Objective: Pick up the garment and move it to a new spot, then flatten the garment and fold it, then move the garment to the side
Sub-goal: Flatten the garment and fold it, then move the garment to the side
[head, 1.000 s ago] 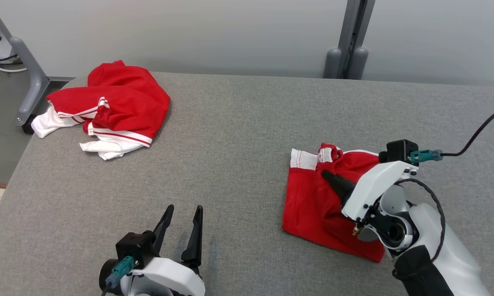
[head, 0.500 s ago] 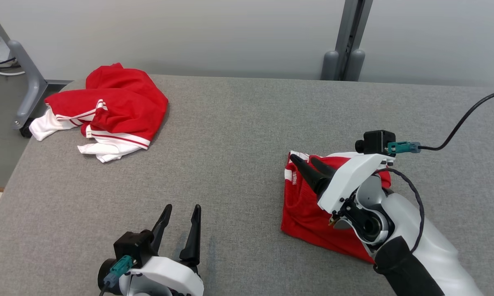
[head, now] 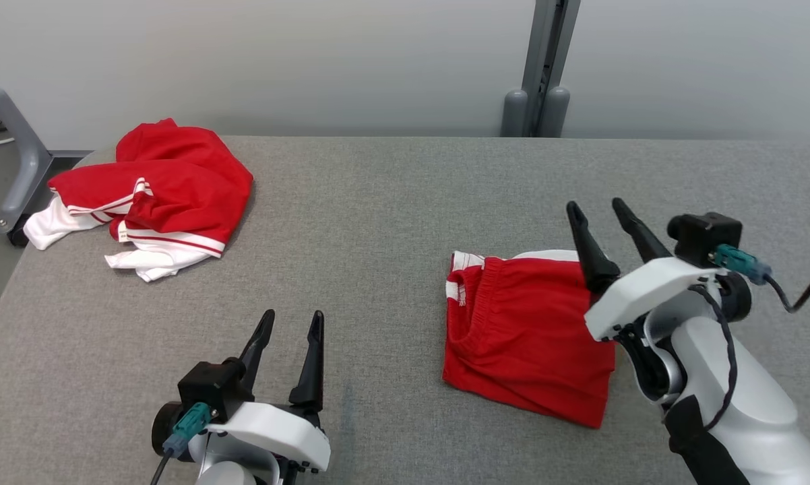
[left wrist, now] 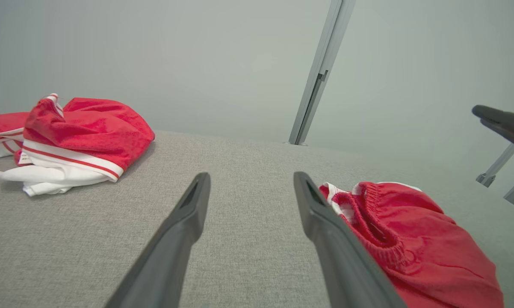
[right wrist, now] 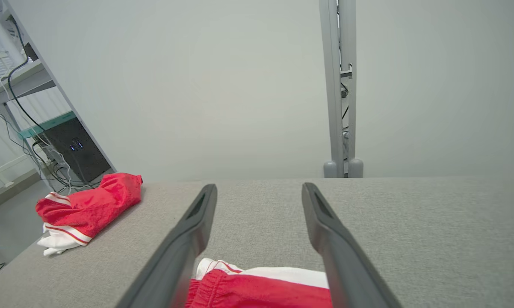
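The folded red garment (head: 526, 343) lies toward the right edge of the table (head: 378, 222), nearer its front. It looks light, soft and floppy, so pinch all layers at the waistband side. The right gripper (head: 594, 204) hangs above its far edge, spread and empty. The left gripper (head: 293, 315) is likewise spread at the front edge.

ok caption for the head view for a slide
Right pincer open over folded red shorts; left pincer open on the near side.

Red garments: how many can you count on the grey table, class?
2. One crumpled red-and-white heap at the table's far left corner; one folded red garment towards the right. The heap might hide another piece.
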You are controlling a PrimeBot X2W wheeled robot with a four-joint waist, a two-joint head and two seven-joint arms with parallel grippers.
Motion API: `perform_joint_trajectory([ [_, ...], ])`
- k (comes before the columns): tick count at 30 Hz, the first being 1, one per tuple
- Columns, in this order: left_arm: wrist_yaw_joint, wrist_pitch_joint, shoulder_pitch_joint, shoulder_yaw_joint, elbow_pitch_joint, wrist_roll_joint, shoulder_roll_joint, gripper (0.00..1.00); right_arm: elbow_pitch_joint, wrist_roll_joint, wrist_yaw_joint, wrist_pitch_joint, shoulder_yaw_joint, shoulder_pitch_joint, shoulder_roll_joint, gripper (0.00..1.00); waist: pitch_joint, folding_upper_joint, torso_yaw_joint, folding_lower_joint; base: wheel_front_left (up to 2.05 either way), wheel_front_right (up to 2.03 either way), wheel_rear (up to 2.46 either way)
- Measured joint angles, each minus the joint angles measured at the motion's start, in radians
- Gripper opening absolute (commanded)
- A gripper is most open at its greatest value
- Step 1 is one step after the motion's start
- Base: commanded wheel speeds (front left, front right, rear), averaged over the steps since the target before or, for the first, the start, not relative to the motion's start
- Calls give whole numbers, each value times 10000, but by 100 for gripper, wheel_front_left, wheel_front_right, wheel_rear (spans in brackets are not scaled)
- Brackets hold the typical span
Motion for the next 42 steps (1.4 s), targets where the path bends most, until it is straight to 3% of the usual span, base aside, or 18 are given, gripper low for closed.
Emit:
perform_joint_trajectory([
  [7, 61, 0, 26, 142, -234, 102, 6, 100, -849, -1678, 0, -554, -1802, 1137, -102, 100, -169, 0, -228, 0, 0, 0, 0],
  [19, 355, 0, 1247, 686, -1290, 92, 13, 100, -4084, -3306, 0, -621, -3839, 4654, 552, 100, -354, 0, -391, 0, 0, 0, 0],
  [27, 391, 0, 1689, 934, -1630, 102, 123, 100, -5223, -3127, 0, -508, -4075, 5791, 640, 100, -391, 0, -391, 0, 0, 0, 0],
  [42, 420, 0, 1680, 823, -1620, 278, 171, 100, -5469, -3066, 0, -211, -4105, 5990, 646, 100, -433, 0, -335, 0, 0, 0, 0],
])
